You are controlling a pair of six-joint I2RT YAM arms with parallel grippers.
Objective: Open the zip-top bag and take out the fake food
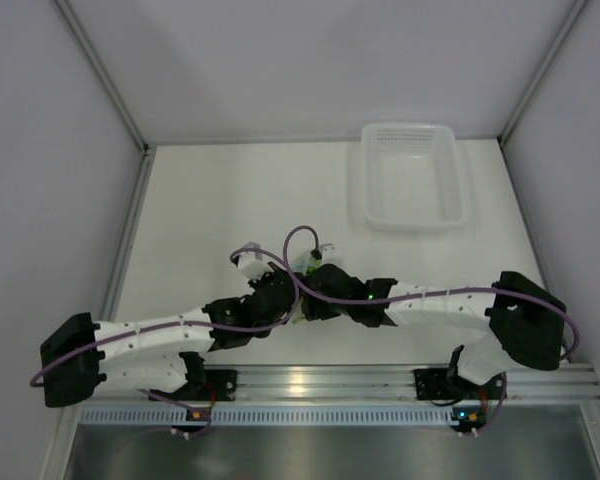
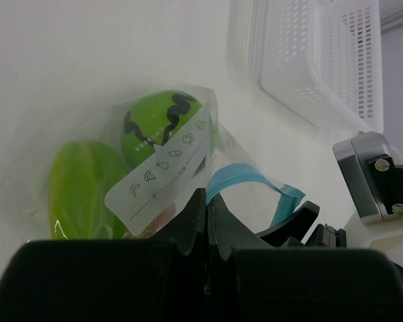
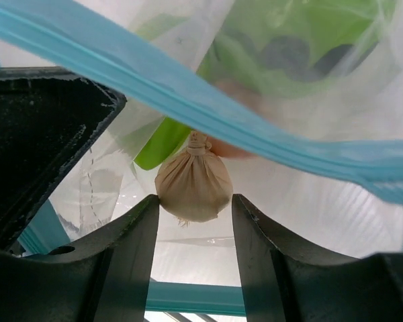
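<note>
Over the middle of the bench (image 1: 210, 200), the left gripper (image 2: 207, 201) is clamped on the blue zip edge of the zip-top bag (image 2: 168, 176). A green ball (image 2: 154, 121) and a lime-green oval (image 2: 80, 188) show through the plastic. The right gripper (image 3: 195, 208) stands half apart below the blue zip strip (image 3: 188, 100), with a beige knotted piece (image 3: 193, 184) between its tips. I cannot tell whether it pinches the piece.

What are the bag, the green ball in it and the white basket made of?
The zip-top bag looks like thin clear plastic film: see-through, creased, with a blue zip strip. The green ball seems smooth plastic, though the film over it hides its finish. The basket looks rigid white plastic, matte, with perforated walls.
</note>
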